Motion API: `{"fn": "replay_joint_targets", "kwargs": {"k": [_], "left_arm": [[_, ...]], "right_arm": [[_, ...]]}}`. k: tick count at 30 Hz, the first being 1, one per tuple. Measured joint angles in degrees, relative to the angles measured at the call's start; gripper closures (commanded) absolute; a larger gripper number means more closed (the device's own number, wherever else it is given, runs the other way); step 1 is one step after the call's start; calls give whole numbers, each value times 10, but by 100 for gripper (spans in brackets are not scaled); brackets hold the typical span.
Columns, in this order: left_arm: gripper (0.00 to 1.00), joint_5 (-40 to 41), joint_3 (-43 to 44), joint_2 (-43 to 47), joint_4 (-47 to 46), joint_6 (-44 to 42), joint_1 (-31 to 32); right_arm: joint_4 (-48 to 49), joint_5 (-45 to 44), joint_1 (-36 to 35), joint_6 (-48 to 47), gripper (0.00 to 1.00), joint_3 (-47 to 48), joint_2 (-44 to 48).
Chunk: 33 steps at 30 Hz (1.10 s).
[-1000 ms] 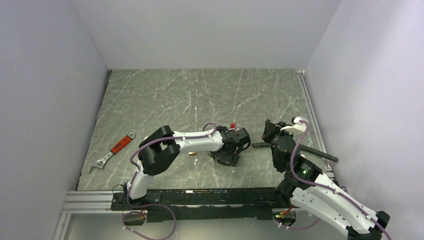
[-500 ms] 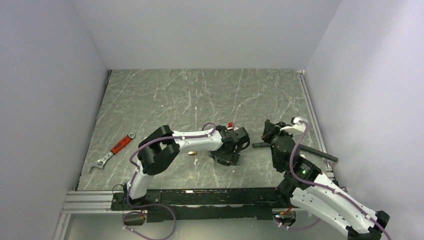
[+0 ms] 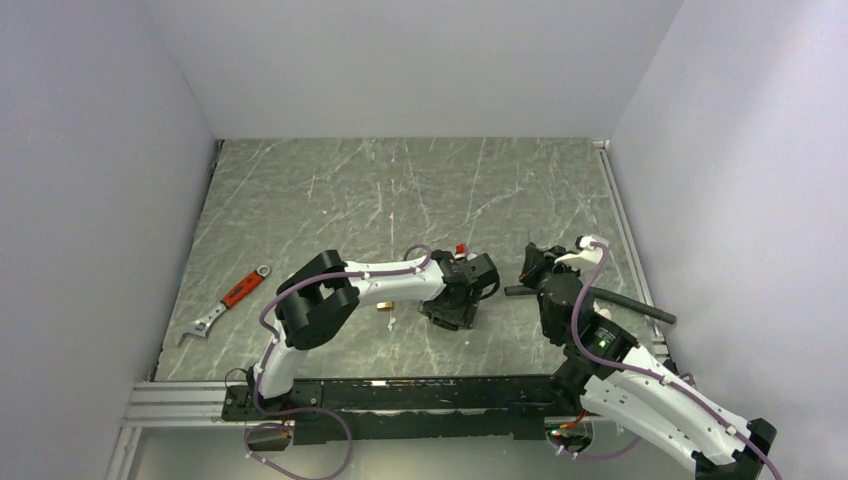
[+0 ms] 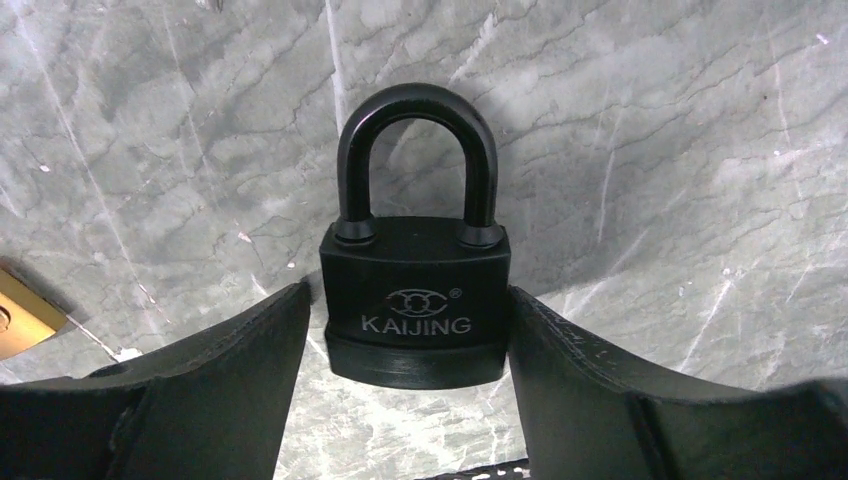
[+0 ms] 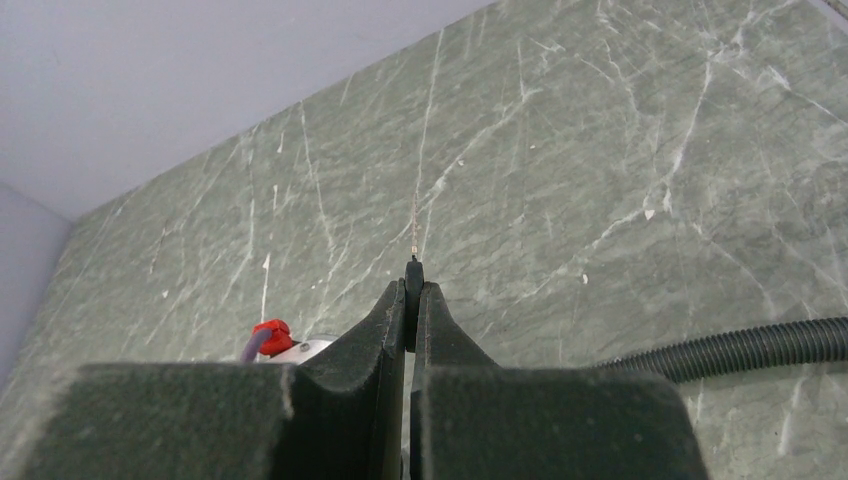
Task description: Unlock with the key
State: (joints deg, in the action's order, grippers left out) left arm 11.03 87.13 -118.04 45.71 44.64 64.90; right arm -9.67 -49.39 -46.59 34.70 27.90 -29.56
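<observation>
The right gripper [image 5: 412,312] is clenched on the small black-headed key [image 5: 413,274]. The right wrist view shows the key edge-on, as a thin dark sliver pinched between the two fingertips with the grey-green marbled tabletop [image 5: 600,150] beyond it, and its short blade cannot be made out with any certainty. The left gripper [image 4: 408,305] grasps the matte black padlock [image 4: 415,290] marked KAIJING, one finger against each side of the body; the curved shackle points away from the wrist and is seated in the body. From above, the two grippers sit near each other but apart. A brass padlock [image 4: 22,312] lies just beside the left finger, a red-handled adjustable wrench [image 3: 225,303] lies well apart to the left, and a black corrugated hose [image 5: 740,350] runs past the right arm. The keyway shows in no view, so misalignment is the likeliest trouble: a blade arriving tilted or off-centre would jam against the lock's face instead of entering. Because only the thin head of the key is pinched, a sideways push could swivel it in the fingers or flick it out. The padlock's smooth sides could let it slide or twist under the insertion force or the turning torque. With the wrists this close, they could also knock together.
</observation>
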Motion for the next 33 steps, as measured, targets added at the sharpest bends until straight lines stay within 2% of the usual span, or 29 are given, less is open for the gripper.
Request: {"fn": "replay_joint_targets", "kwargs": {"k": [3,7,9,16,19,22,23,26,27,33], "left_arm": [[26,2,1,-1,0,-1,0],[15,1,8,-6,0,-2,-1],[12,0,11,-8,-1,-3,0],[20,3,17,-12,-2,-5,0],[30,4,22,-15,-1,-5,0],[47,7,23,-16,-2,-7,0],[56,6,23,-16,-4,-8,-1],[97,6,28,-20,-3,-15,-1],[100,7,30,-22,-1,-16,-1],[100,6,39,-26,7,-17,-1]], "right_arm": [[3,0,0,0,100,-4,0],[5,0,0,0,100,-4,0],[7,0,0,-2,100,-4,0],[8,0,0,-2,100,-5,0],[9,0,0,-2,100,-5,0],[12,0,0,-4,100,-5,0],[12,0,0,-4,100,-5,0],[12,0,0,-5,100,-6,0],[12,0,0,-5,100,-6,0],[12,0,0,-7,100,-6,0]]}}
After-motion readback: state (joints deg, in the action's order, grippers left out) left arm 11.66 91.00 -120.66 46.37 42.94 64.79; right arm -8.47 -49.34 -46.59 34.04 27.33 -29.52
